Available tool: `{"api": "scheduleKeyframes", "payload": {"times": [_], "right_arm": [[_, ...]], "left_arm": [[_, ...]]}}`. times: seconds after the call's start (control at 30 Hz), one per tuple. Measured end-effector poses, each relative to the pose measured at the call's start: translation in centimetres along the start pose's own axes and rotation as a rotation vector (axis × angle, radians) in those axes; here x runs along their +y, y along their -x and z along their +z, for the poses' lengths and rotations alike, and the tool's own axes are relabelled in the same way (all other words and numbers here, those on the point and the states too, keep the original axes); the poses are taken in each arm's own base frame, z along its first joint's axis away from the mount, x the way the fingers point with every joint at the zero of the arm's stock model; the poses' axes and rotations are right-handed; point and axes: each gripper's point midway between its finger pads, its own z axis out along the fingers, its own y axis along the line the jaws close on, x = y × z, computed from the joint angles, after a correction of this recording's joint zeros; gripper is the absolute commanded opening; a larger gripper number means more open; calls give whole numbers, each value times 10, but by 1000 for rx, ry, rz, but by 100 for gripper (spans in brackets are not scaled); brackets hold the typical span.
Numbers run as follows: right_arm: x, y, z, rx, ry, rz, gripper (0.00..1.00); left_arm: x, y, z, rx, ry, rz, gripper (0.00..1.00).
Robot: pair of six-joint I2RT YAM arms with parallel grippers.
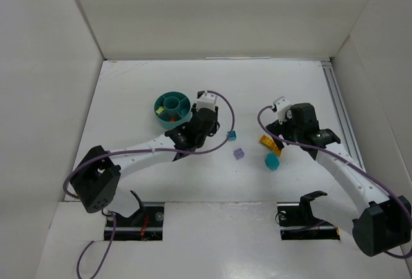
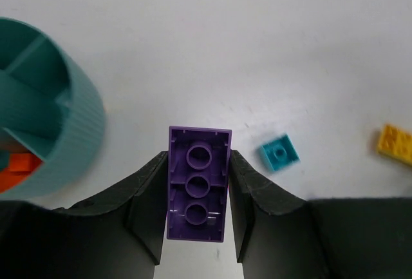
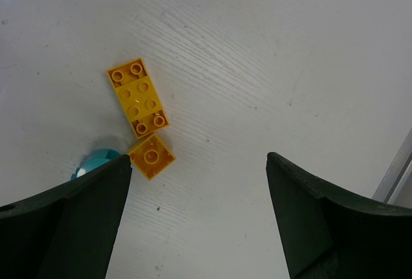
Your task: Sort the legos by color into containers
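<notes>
A white table (image 1: 257,92), boxed in by white walls, carries everything. Closest to the near edge, right of centre, lie a rounded teal plastic piece (image 1: 272,161) and a small lilac square lego (image 1: 239,154). Just beyond, the right jaws hang open and empty over a long yellow lego plate (image 3: 138,96) with a small yellow square lego (image 3: 151,156) at its end. Left of centre, the left jaws are clamped on the long sides of a purple rectangular lego brick (image 2: 198,192), its long axis running along the fingers. The round teal compartmented dish (image 2: 71,124) sits just beside them, toward the far left corner, with orange legos (image 2: 22,163) in one compartment. The left arm is much the nearer, so the drop probably needs only a short move over the dish wall.
</notes>
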Motion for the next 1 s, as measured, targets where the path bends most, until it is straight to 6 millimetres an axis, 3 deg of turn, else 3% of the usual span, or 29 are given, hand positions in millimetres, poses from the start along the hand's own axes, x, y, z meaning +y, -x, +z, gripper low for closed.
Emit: {"api": "scheduleKeyframes", "payload": {"times": [0.2, 0.37, 0.5, 0.8, 1.0], "right_arm": [[-1, -1, 0, 3, -3, 0, 90], [-2, -4, 3, 21, -10, 4, 90], [-6, -5, 6, 38, -17, 8, 90], [-11, -10, 10, 66, -28, 20, 90], [-11, -13, 13, 82, -26, 17, 90]], "left_arm": [[72, 47, 22, -137, 185, -181, 23], [111, 68, 32, -210, 259, -252, 24], [121, 64, 41, -205, 284, -252, 24], [123, 34, 59, -130, 316, -215, 25], [129, 32, 61, -138, 354, -225, 26]]}}
